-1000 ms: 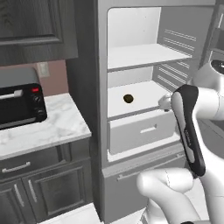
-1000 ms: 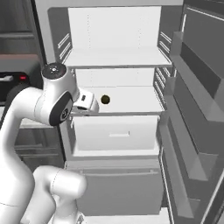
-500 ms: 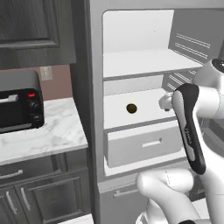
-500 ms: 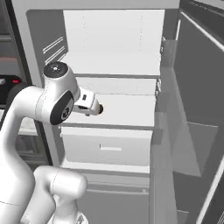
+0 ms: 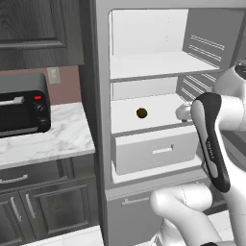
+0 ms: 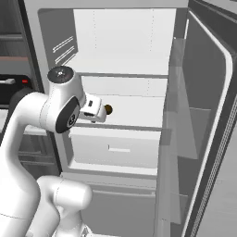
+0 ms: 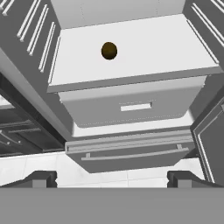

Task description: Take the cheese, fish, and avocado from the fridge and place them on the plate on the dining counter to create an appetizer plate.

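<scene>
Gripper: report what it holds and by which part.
Nothing is held. The gripper stands open, short of the fridge; the avocado lies untouched on its shelf.

Glossy white, rounded arm links (image 6: 28, 125) with bulbous joints. Long black curved cover (image 5: 211, 139) along one link, with faint grey lettering. Round grey cap with a small light centre mark (image 6: 60, 74) and black disc (image 6: 69, 118) at an elbow joint. Small dark square fingertips (image 7: 41, 178).
</scene>
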Tool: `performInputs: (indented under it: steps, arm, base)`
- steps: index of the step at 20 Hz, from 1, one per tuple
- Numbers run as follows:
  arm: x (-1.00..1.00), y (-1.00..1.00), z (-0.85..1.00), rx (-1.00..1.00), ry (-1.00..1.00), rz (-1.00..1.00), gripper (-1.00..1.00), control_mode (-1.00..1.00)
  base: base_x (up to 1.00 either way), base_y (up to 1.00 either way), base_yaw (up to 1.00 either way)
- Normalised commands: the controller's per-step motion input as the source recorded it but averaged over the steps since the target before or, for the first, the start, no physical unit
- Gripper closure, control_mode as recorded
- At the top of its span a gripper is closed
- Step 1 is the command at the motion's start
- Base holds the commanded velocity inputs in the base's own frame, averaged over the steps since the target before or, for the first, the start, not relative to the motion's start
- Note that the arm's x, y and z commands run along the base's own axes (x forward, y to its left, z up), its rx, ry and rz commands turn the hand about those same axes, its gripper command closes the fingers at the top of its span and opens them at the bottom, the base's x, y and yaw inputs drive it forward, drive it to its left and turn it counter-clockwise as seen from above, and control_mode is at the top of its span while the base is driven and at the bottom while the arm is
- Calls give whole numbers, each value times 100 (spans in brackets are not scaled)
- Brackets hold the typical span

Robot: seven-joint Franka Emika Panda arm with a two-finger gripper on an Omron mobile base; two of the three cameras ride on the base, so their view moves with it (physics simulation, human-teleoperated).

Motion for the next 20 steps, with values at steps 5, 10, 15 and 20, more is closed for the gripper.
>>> performInputs:
  steps: [5,10,15,20]
  arm:
    - [0,0,0,0,0,0,-100,100]
    - [0,0,0,0,0,0,-100,100]
    - [0,0,-13,0,2,0,-100,-100]
    - [23,2,-46,0,0,0,-100,-100]
  base:
    - [30,44,0]
    - [4,5,0]
    - [0,0,0]
    - [0,0,0]
